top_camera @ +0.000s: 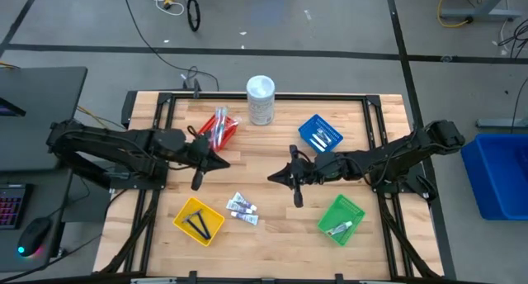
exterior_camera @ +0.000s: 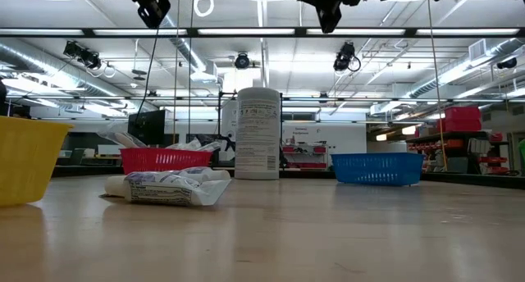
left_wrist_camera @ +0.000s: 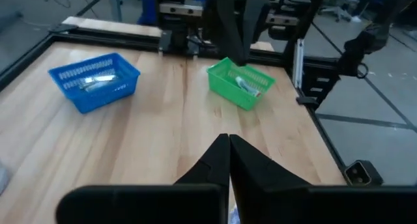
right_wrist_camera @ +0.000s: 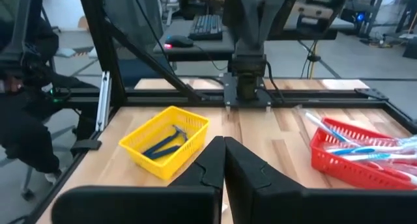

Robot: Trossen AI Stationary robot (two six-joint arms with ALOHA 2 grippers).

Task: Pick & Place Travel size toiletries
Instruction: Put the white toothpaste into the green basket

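Three small white tubes (top_camera: 242, 208) lie flat on the wooden table (top_camera: 272, 234) between the yellow and green baskets; the low view shows the tubes (exterior_camera: 168, 188) in the foreground. My left gripper (top_camera: 227, 163) hovers shut and empty over the table's left middle, above and slightly to the left of the tubes. My right gripper (top_camera: 271, 178) hovers shut and empty right of centre, facing the left one. Each wrist view shows its own fingertips together, the left gripper (left_wrist_camera: 229, 140) and the right gripper (right_wrist_camera: 223, 142), with nothing between them.
A red basket (top_camera: 219, 129) holds slim sticks, a blue basket (top_camera: 319, 134) holds packets, a yellow basket (top_camera: 198, 220) holds thin black pieces, and a green basket (top_camera: 341, 219) holds a tube. A tall white container (top_camera: 261, 100) stands at the far middle. Bare wood lies between the grippers.
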